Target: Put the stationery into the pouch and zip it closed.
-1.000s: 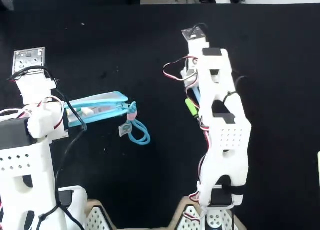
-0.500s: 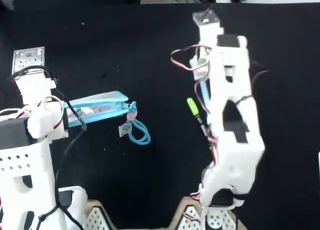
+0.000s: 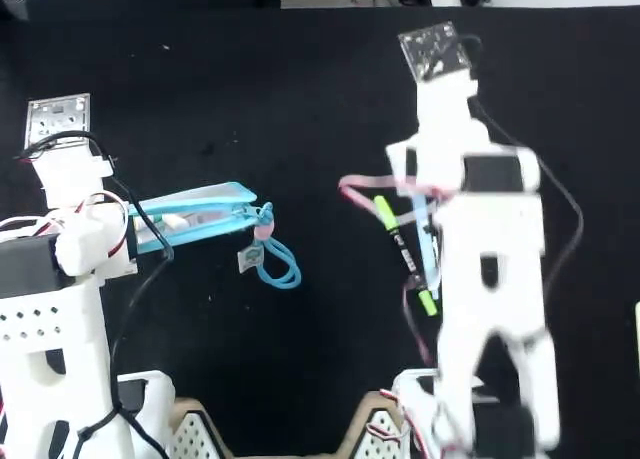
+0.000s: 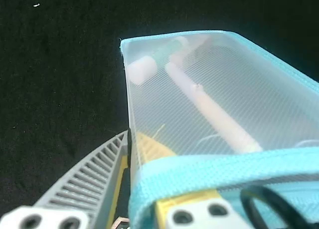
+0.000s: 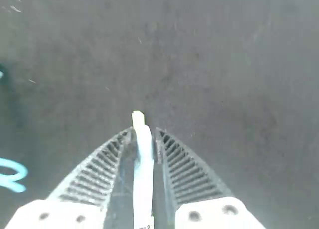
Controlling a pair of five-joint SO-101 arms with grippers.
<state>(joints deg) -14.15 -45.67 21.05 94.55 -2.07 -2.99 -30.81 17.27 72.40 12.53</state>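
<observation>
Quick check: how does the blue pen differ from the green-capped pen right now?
The blue pen is clamped in the shut right gripper; the green-capped pen lies loose on the table, with no gripper on it. The blue pen has a pale blue barrel; the green-capped pen has a black one. Both are slim pens outside the pouch, which the left gripper holds.

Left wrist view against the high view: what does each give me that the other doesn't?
Left wrist view: a white block and pale stick, close up through the pouch wall. High view: the right arm holding a blue pen, a green-capped pen on the table, the pouch's blue loop. Both: the pouch, gripped by the left end effector.
</observation>
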